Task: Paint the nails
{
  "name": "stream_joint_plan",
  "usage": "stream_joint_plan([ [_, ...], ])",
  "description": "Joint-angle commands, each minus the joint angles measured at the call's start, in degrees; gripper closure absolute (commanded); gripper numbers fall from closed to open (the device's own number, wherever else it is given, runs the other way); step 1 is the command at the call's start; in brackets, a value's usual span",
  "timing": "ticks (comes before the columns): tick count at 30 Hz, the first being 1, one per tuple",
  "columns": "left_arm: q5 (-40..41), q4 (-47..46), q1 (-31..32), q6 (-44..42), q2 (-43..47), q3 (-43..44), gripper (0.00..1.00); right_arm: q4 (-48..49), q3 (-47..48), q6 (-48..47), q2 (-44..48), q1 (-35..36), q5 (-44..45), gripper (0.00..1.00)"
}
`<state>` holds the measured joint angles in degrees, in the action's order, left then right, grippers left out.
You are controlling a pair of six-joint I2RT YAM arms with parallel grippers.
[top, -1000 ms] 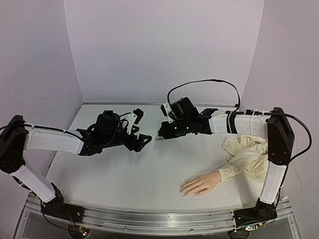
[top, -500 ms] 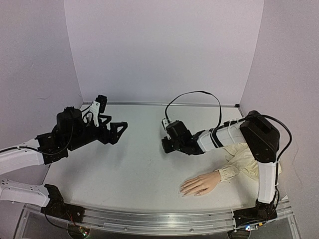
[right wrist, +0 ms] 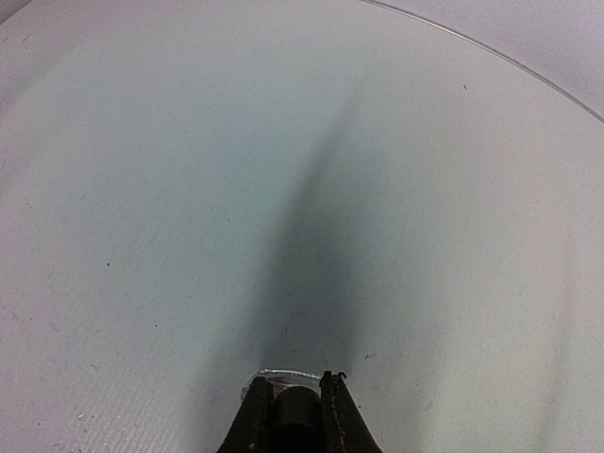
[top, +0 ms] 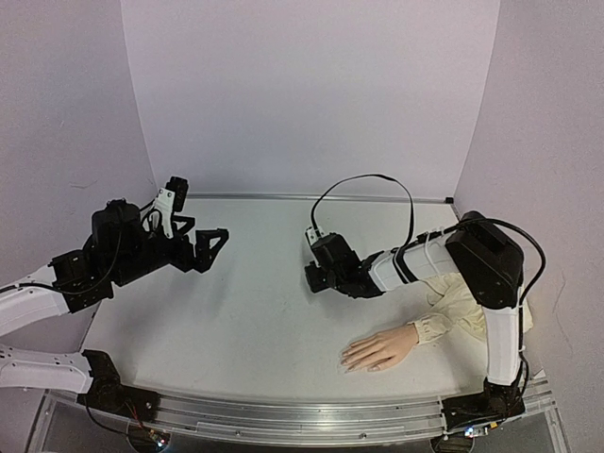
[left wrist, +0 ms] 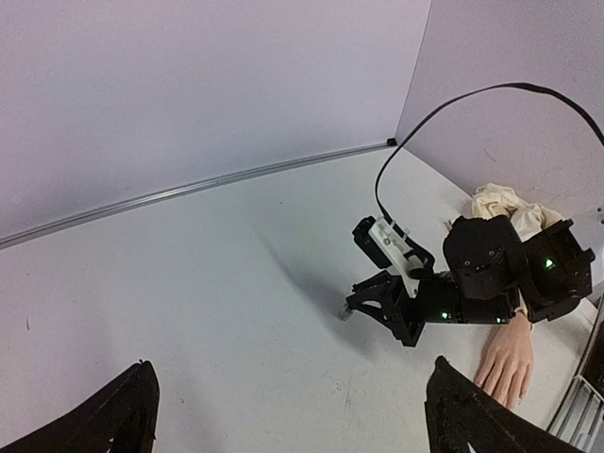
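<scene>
Low on the right of the overhead frame lies the mannequin hand (top: 379,347), palm down on the table (top: 264,321); its nails (top: 345,360) point toward frame left and are too small for me to read any colour on them; the cream sleeve (top: 472,302) trails off toward the right edge. Just up and left of the hand, near frame centre, sits my right gripper (top: 310,280); its fingers are pressed together on a small dark item (right wrist: 295,408) with a clear rim, held low over the table; bottle or cap, I cannot tell. A second ago both grippers met tip to tip further back; since then the right one has come down and nearer the hand, while the left gripper (top: 209,241) has swung away to the left of the frame and spread fully, nothing between its fingers. I take that as the two-handed step being finished; painting itself is not begun, and the right arm must yet reach the fingertips.
</scene>
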<state>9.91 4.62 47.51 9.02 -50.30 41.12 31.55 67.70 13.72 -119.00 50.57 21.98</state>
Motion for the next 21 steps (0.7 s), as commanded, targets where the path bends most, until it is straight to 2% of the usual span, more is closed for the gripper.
stream_joint_plan([
  [1,1.7,0.7,-0.3,-0.6,2.1,3.8,0.01,-0.6,1.3,0.8,-1.5,0.2,1.3,0.92],
  [12,2.1,2.5,-0.3,-1.2,2.9,4.2,0.01,-3.3,3.8,1.1,-2.2,0.1,0.8,0.74],
  [18,2.1,2.9,-0.3,-1.1,3.3,4.0,0.01,-4.9,5.0,1.2,-1.5,0.1,0.7,0.71],
  [21,2.4,3.2,-0.3,-1.3,3.6,4.2,0.01,-8.1,6.6,1.9,0.1,0.1,0.8,0.62],
])
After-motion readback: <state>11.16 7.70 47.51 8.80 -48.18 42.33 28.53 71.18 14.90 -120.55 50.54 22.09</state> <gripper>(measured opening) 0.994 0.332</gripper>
